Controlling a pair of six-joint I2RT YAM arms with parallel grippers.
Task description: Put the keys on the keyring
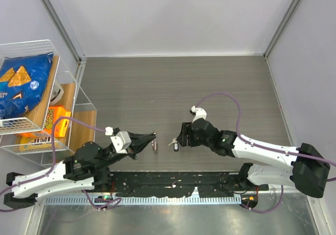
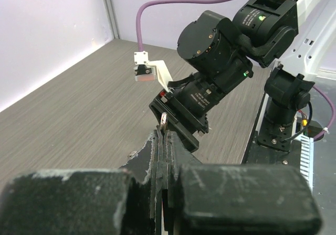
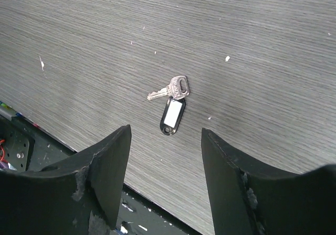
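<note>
The right pincer (image 3: 165, 134), spread wide, hangs right above the keys (image 3: 177, 86), which lie flat by the counter's (image 3: 262, 35) near edge, the black tag's length crossing its closing line. The left pincer (image 2: 164, 140), clamped on the keyring (image 2: 164, 120), sits near them, the farther arm.

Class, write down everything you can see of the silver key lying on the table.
The silver key is small, flat, shiny metal, with a rounded head and a notched blade pointing left. It lies flat on the grey wood-grain table, its head meeting a black tag that has a white window. Nothing grips it; the right end effector is open on its right side.
</note>
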